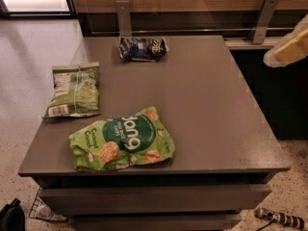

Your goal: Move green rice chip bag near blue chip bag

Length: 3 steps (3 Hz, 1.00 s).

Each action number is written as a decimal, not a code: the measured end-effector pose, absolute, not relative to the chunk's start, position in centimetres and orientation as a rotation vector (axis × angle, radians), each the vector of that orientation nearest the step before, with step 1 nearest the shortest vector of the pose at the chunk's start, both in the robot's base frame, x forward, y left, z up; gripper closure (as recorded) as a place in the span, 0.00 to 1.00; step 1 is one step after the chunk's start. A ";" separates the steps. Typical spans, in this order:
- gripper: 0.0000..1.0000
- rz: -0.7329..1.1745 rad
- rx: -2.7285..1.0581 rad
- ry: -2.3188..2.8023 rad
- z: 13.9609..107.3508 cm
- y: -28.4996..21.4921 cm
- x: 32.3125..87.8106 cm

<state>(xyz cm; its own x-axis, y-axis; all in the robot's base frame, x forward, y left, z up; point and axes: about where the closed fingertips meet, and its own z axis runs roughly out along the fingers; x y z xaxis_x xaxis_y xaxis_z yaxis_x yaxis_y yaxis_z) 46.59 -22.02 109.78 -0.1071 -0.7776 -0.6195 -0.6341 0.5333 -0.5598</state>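
Puffy green rice chip bag (pixel 122 138); pale end effector (pixel 288 49) at right, grip unclear

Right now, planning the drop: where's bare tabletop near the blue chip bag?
Bare tabletop runs from the blue chip bag to the right edge, and between that bag and the green rice chip bag. The pale-green bag crowds the left side. The gripper hangs beyond that edge.

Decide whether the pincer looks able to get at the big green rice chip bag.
Probably yes: the pincer hangs past the right edge of the table, the green rice chip bag lies near its front edge, and only bare surface lies between them.
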 end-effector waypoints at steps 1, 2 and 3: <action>0.00 -0.184 -1.334 1.803 108.8 -18.4 48.4; 0.00 -0.125 -1.478 1.786 105.6 -14.6 49.2; 0.00 -0.030 -1.472 1.784 101.7 -12.7 48.5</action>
